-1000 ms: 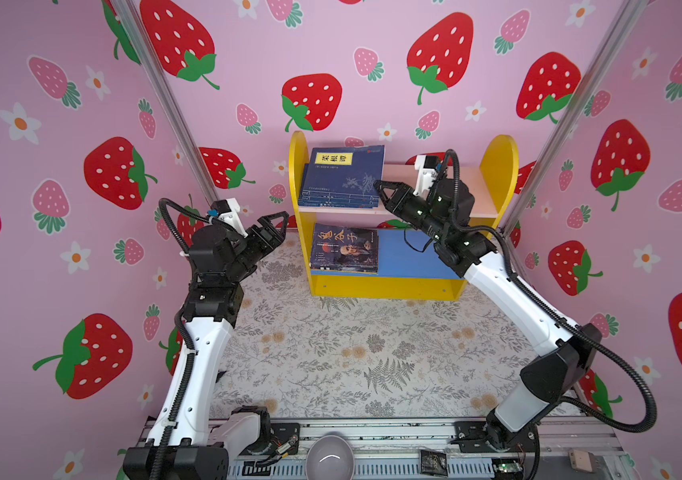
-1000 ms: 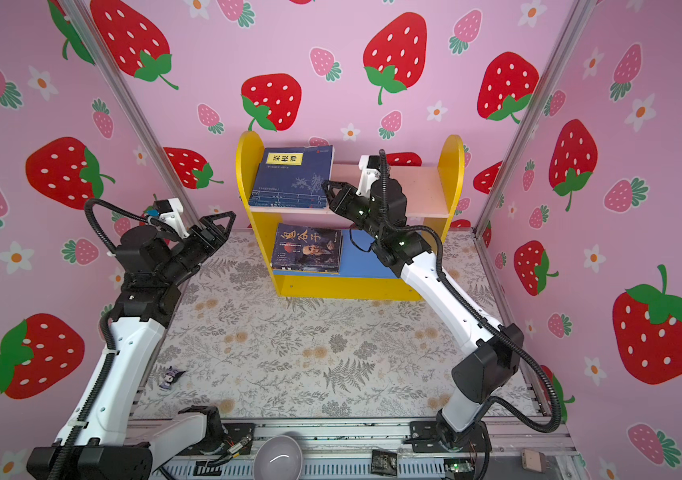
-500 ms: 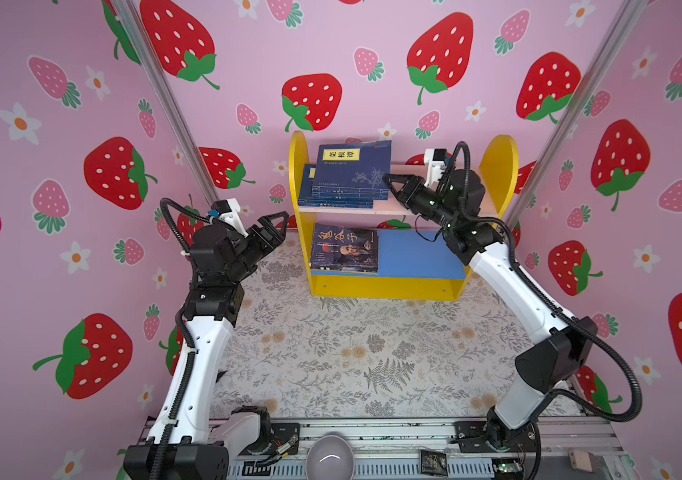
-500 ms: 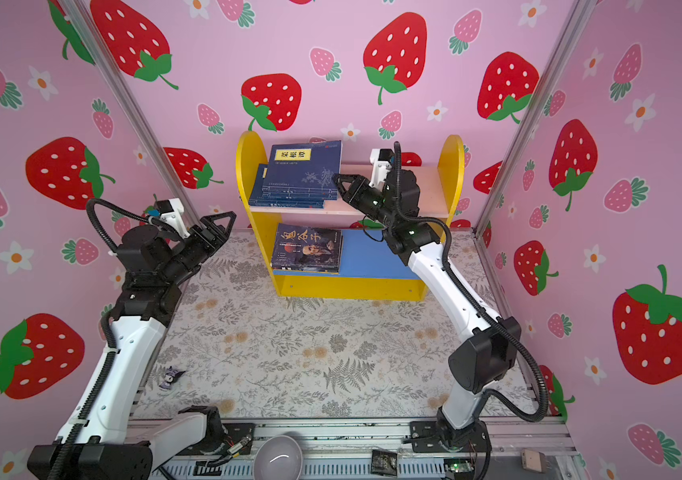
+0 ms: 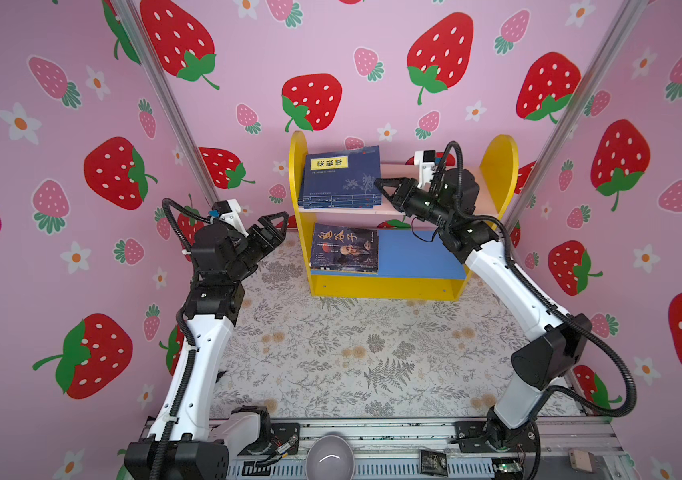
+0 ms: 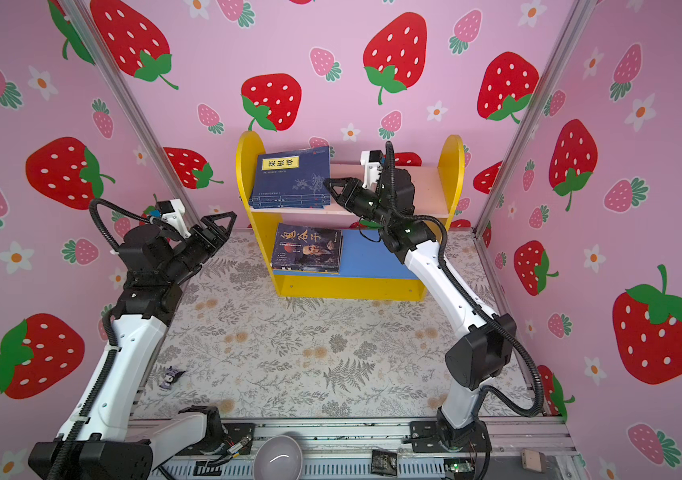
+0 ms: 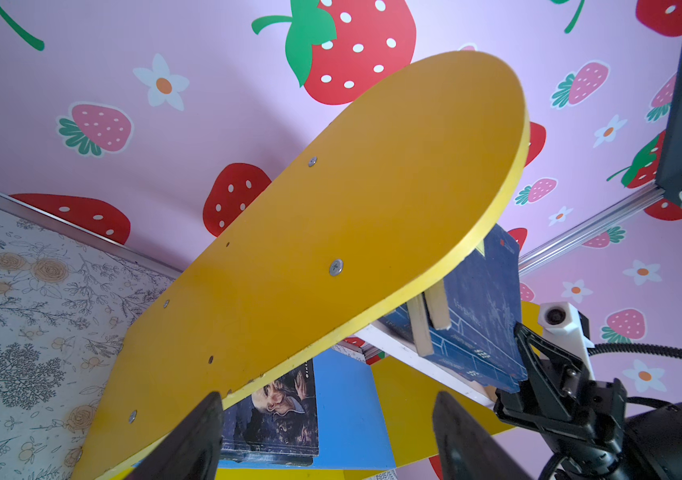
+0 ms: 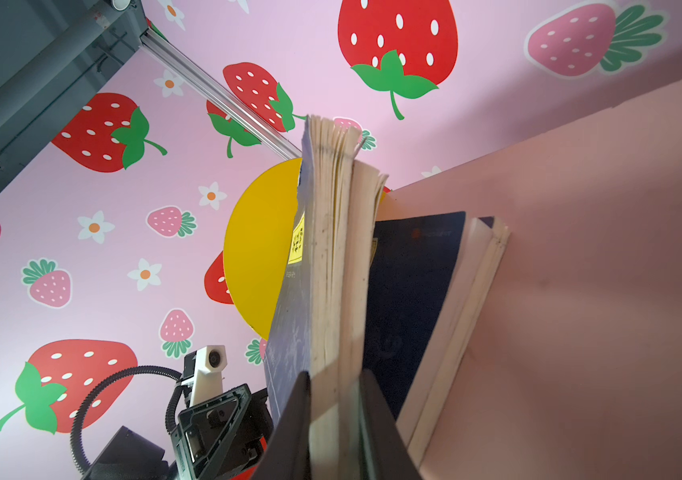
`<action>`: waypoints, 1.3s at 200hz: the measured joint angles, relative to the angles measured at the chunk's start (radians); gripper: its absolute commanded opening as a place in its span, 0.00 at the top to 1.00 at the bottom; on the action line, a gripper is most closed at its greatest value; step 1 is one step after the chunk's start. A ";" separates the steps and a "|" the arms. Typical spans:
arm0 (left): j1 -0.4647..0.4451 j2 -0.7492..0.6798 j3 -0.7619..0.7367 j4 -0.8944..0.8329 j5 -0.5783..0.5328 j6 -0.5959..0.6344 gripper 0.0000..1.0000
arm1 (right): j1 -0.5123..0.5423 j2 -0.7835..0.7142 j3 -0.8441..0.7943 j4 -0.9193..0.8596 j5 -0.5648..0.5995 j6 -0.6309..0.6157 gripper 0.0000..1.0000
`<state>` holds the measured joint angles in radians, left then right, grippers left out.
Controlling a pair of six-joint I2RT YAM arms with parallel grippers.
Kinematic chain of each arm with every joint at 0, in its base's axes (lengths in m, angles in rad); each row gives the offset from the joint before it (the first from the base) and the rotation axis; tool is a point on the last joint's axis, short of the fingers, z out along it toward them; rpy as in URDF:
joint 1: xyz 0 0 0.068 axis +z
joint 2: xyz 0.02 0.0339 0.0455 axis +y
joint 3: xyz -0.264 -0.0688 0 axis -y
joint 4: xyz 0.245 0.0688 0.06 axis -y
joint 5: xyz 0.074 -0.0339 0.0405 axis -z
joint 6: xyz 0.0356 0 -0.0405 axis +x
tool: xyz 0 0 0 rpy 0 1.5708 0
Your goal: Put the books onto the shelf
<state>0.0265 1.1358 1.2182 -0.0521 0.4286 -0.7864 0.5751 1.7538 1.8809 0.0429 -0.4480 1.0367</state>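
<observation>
Upper centre: my right pincer (image 5: 376, 182) clamps two navy books (image 5: 340, 176) by their page edges. They are probably light and floppy. My left pincer (image 5: 281, 226) gapes empty.

We get bright, even, soft light in both top views, with only faint shade beneath the shelf (image 5: 385, 286) boards. Walls (image 5: 82, 124) bow outward far from the shelf. Wrist views: shelf panels lit, sharp; books (image 8: 331, 291) clear up close.

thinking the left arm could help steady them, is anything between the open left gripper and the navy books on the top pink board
Yes. The shelf's yellow round-topped wooden side panel stands between the left gripper and the navy paperbacks; in the left wrist view it fills the space ahead of the open fingers.
</observation>
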 measured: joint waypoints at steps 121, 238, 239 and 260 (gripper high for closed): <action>0.000 0.000 -0.002 -0.002 -0.002 0.000 0.20 | 0.023 0.020 0.016 0.030 0.030 0.017 0.92; 0.000 0.000 -0.017 -0.009 -0.002 0.000 0.20 | 0.040 0.023 -0.008 0.091 0.078 0.023 0.94; 0.000 0.000 -0.017 -0.009 -0.002 0.000 0.20 | 0.040 0.023 -0.008 0.091 0.078 0.023 0.94; 0.000 0.000 -0.018 -0.009 -0.002 0.000 0.20 | 0.040 0.025 -0.006 0.091 0.072 0.024 0.89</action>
<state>0.0265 1.1355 1.2007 -0.0608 0.4263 -0.7868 0.6151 1.7786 1.8744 0.1341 -0.3756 1.0607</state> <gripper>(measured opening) 0.802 0.193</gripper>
